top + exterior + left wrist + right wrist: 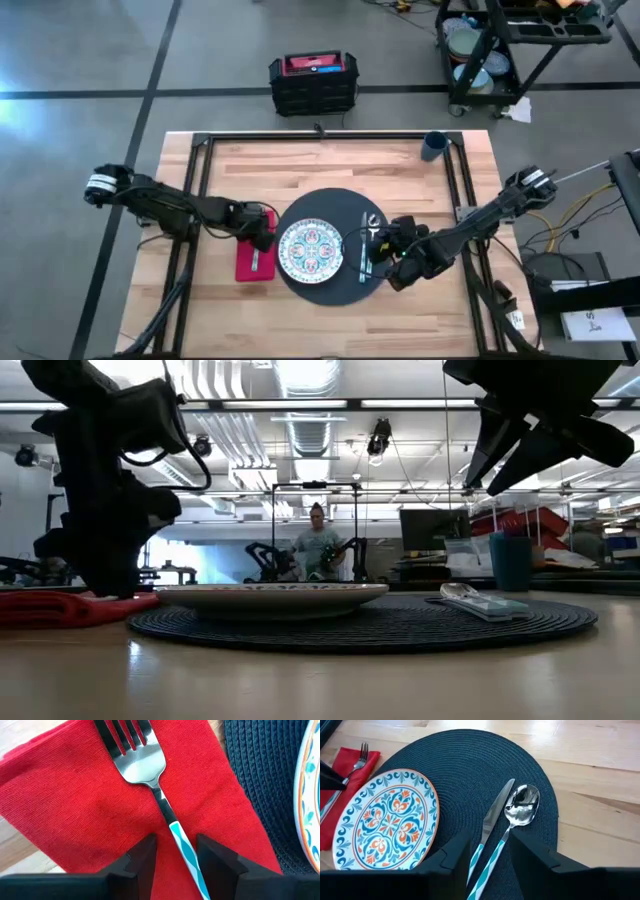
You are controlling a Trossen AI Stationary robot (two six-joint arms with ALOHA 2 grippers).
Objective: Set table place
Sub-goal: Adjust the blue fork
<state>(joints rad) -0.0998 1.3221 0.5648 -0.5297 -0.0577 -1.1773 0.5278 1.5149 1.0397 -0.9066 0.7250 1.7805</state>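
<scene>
While the left gripper (172, 857) hangs low over the red napkin (85, 805), its two dark fingers (142, 857) stand spread apart with the fork (150, 780) running between them; the fork's teal-and-white handle passes through the gap and neither finger is seen touching it. The fork lies flat on the napkin, tines pointing away from the gripper. In the high view the napkin (255, 262) lies on the table (330, 165) just to the left of the round dark mat (345, 205), its edge meeting the mat's rim.

The patterned plate (311, 250) sits on the mat, left of its centre (nearer the napkin than the cutlery). On the mat's right part the knife (495, 817) and spoon (520, 810) lie side by side, close to parallel, the spoon on the outer side with its bowl up. The right gripper (490, 857) hovers above their handle ends, fingers parted, the two teal handles showing in the gap between them; in the low view this gripper (520, 435) is well clear of the cutlery, raised above the mat.

The dark blue cup (433, 146) stands upright near the table's far right corner, well apart from the mat. A person (318, 545) shows in the room beyond the table.
</scene>
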